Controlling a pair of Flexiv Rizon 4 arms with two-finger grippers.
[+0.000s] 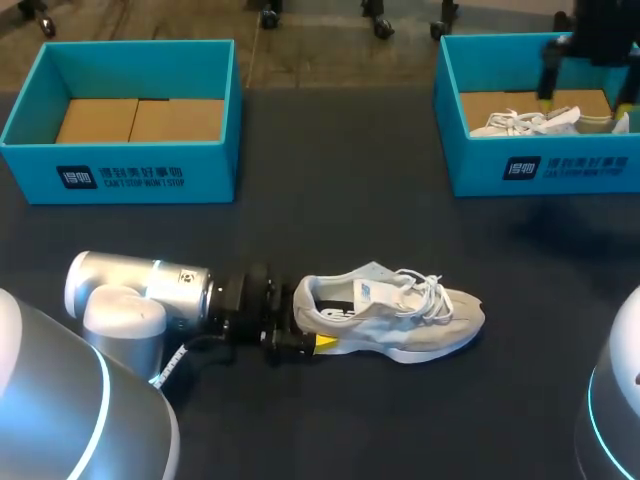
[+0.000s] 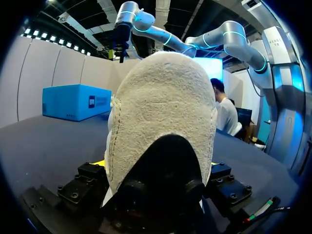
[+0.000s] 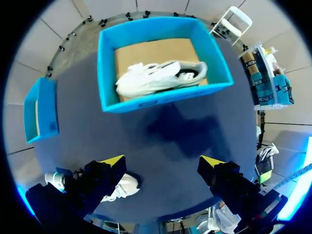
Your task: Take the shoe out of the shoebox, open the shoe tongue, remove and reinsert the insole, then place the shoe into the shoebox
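Nearest to us, our left gripper (image 1: 310,325) is lying low along the table (image 1: 330,230) and clamping the heel (image 2: 161,97) of the shoe (image 1: 400,315) from both sides, as far as we can make out. One yellow tip is showing by the sole on the near side. We are judging that this hold is pinning the shoe upright so that it is not sliding while the tongue (image 1: 385,290) is being opened and the insole, visible inside, is being pulled. The shoe is standing on its sole in the open middle of the table, outside both boxes, with its toe pointing to our right and its mouth facing up. Farther off, at the left rear, the empty box (image 1: 120,165) is sitting ready, probably for the shoe's return. At the right rear, our right gripper (image 3: 162,163) is hanging high over the other box (image 1: 540,170), fingers spread wide and holding nothing. A second shoe (image 1: 525,122) is lying inside that box beneath the gripper, which is well apart from the shoe on the table.
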